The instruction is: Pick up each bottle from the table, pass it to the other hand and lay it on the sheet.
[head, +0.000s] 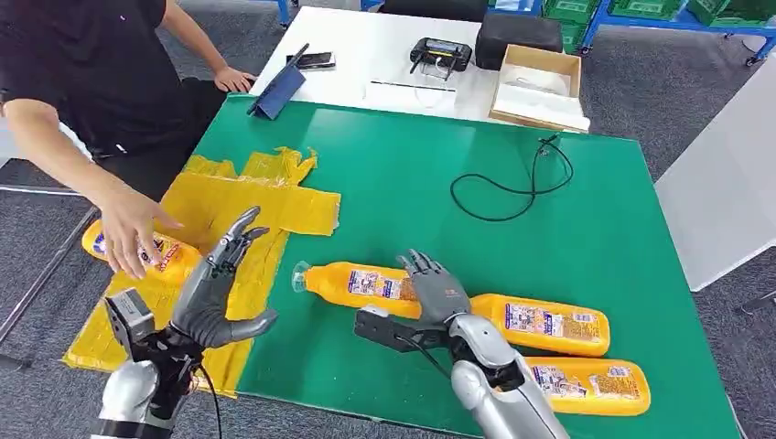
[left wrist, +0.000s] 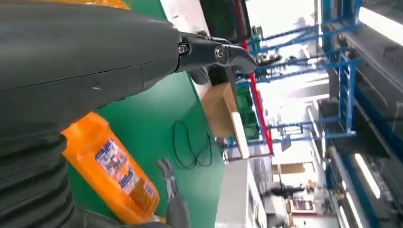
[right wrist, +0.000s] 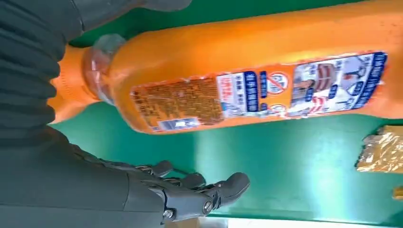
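Head view gives you the key relation: the right hand (head: 437, 291) hovers with fingers apart and holding nothing, just over the near bottle (head: 361, 285), which lies flat on the green table (head: 586, 238), its long axis running left-right, cap to the left. Your left hand (head: 217, 288) is also spread and holding nothing, above the yellow sheet (head: 274, 206), so the right hand is nearer.
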`<action>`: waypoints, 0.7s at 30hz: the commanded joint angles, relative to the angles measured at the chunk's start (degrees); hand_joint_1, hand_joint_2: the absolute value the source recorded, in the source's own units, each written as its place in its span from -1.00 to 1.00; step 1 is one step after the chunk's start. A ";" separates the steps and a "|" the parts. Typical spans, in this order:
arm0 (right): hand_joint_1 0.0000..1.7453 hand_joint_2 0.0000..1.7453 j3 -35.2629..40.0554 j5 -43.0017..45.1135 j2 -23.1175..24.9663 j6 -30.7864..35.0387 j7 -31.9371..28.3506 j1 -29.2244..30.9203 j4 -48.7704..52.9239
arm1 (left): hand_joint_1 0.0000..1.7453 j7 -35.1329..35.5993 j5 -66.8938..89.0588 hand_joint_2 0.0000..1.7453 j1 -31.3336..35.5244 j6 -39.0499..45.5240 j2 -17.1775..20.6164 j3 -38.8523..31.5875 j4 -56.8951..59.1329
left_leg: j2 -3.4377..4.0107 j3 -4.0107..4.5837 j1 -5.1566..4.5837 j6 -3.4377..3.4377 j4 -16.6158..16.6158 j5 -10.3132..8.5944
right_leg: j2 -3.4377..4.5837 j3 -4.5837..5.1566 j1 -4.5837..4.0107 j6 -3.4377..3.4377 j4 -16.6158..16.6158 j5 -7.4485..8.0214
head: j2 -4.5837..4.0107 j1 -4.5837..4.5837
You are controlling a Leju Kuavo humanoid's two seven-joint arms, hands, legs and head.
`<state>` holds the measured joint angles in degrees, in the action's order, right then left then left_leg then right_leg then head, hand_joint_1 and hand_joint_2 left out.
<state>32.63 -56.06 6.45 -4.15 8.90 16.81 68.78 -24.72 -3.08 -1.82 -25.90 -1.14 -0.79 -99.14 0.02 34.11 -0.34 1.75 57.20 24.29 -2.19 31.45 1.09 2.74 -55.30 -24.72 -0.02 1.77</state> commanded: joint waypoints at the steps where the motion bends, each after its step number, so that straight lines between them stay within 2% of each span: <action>1: -1.00 1.00 1.52 -0.20 0.79 0.41 -0.01 3.79 -7.74 | -1.00 -0.41 0.77 1.00 1.17 0.08 -0.31 1.25 2.76 | 0.08 -0.12 0.06 -0.15 0.01 0.05 | 0.28 -0.13 -0.04 -0.16 0.03 -0.03 | 0.00 -0.02; 3: -1.00 1.00 1.52 -0.20 0.79 0.41 -0.01 3.79 -7.74 | -1.00 -0.41 0.77 1.00 1.17 0.08 -0.31 1.25 2.76 | 0.08 -0.12 0.06 -0.15 0.01 0.05 | 0.28 -0.13 -0.04 -0.16 0.03 -0.03 | 0.00 -0.02; 4: -1.00 1.00 2.77 -3.07 0.50 3.39 0.05 5.25 -7.67 | -1.00 -4.76 1.76 1.00 1.76 0.14 -0.37 1.45 1.73 | 0.04 -0.10 0.04 -0.11 -0.02 0.02 | 0.18 -0.11 -0.02 -0.11 0.05 -0.01 | 0.00 0.00; 6: -1.00 1.00 1.77 -5.81 2.74 0.62 3.01 8.42 -7.55 | -1.00 -1.97 1.14 1.00 2.49 -0.23 -1.53 1.46 -1.48 | 0.07 0.10 0.05 -0.13 0.16 0.04 | 0.25 0.09 -0.03 -0.14 -0.13 -0.02 | 0.00 -0.02; 9: -1.00 1.00 1.79 -6.86 3.08 0.60 2.79 9.20 -9.42 | -1.00 -2.25 0.67 1.00 2.74 -0.76 -1.72 1.38 -0.99 | 0.05 0.09 0.07 -0.16 0.06 -0.03 | 0.23 0.08 -0.05 -0.16 -0.03 0.01 | 0.00 0.00; 15: -1.00 1.00 2.11 -7.62 6.66 0.17 2.16 11.18 -14.85 | -1.00 -1.25 0.92 1.00 6.59 -0.24 -2.92 2.81 2.26 | 0.00 0.09 0.02 -0.10 0.00 -0.06 | 0.12 0.08 -0.01 -0.09 -0.01 0.02 | 0.00 0.00; 20: -0.98 1.00 3.76 -8.30 7.15 -0.85 1.69 12.45 -20.31 | -1.00 -1.09 0.19 1.00 7.74 -0.55 -2.30 4.18 3.27 | -0.02 0.15 0.03 -0.09 0.00 -0.09 | 0.09 0.14 -0.02 -0.08 -0.01 0.04 | 0.00 -0.04; 21: -0.48 1.00 3.88 -8.29 7.07 -0.48 1.02 11.88 -21.04 | -1.00 -1.46 0.57 1.00 7.20 -0.27 -2.54 4.33 3.30 | 0.03 0.09 0.06 -0.12 0.00 -0.06 | 0.16 0.09 -0.04 -0.10 0.00 0.04 | 0.00 0.00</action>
<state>33.57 -64.08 12.91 -3.86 11.13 24.88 59.39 -26.16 -2.36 2.37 -26.40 -3.02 1.48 -100.11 0.04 34.32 -0.34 1.75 57.21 24.22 -2.18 31.68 1.09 2.76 -55.35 -24.68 -0.02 1.77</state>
